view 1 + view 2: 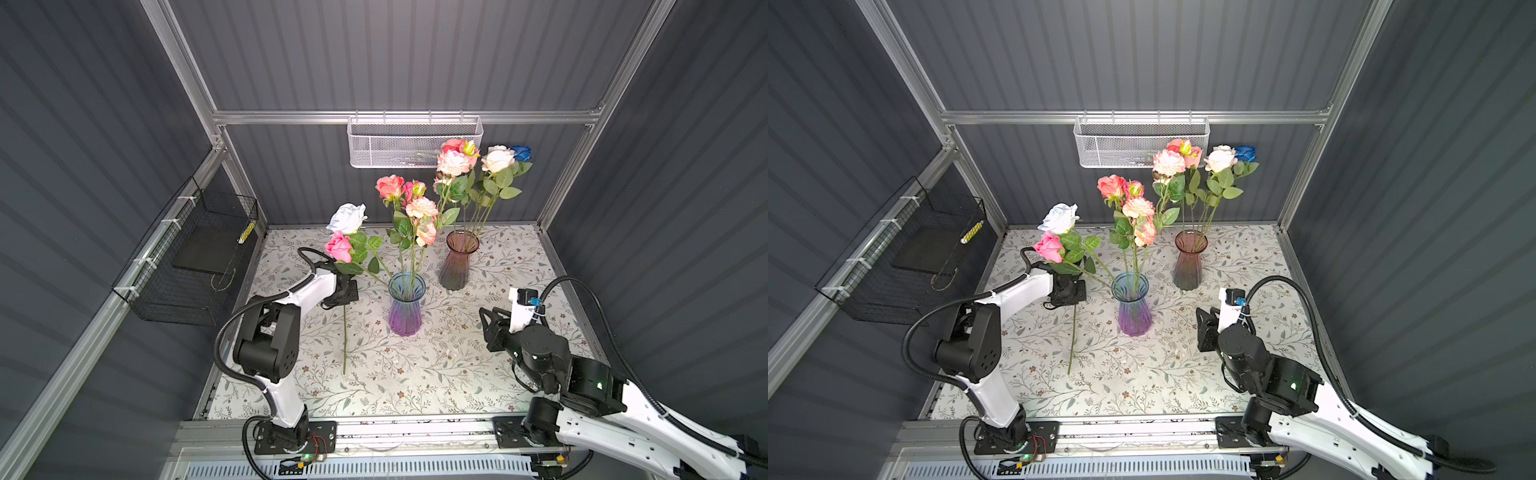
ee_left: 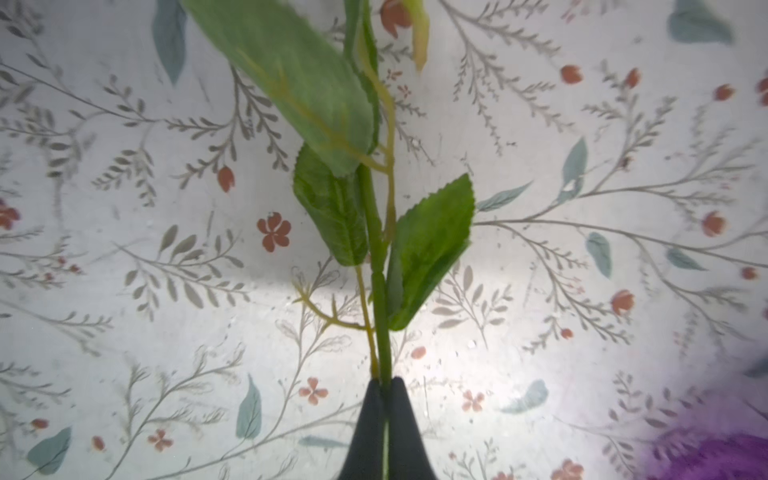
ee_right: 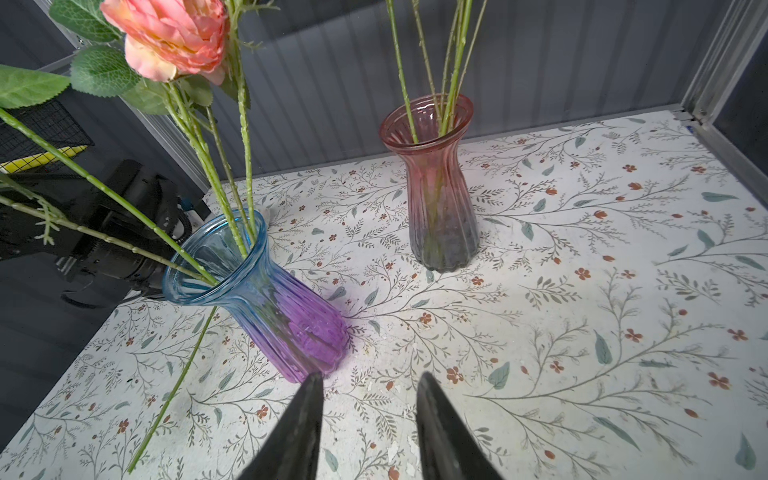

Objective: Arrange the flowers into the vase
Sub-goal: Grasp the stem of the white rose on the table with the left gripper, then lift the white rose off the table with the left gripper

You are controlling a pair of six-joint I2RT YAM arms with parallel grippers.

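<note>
Low on the right in both top views, the right gripper (image 3: 370, 380) has its jaws partly open with nothing between them, near the blue and purple vase (image 1: 406, 309). Left of the middle, the left gripper (image 2: 386, 384) is pinched tight on one green stem (image 1: 344, 340) that lies nearly flat along the flowery table (image 1: 457, 374). A pink rose (image 1: 338, 247) sits just above that gripper. Other flowers (image 1: 419, 208) stand in that vase, and more stand in the pink vase (image 1: 459, 262) higher in the frame.
</note>
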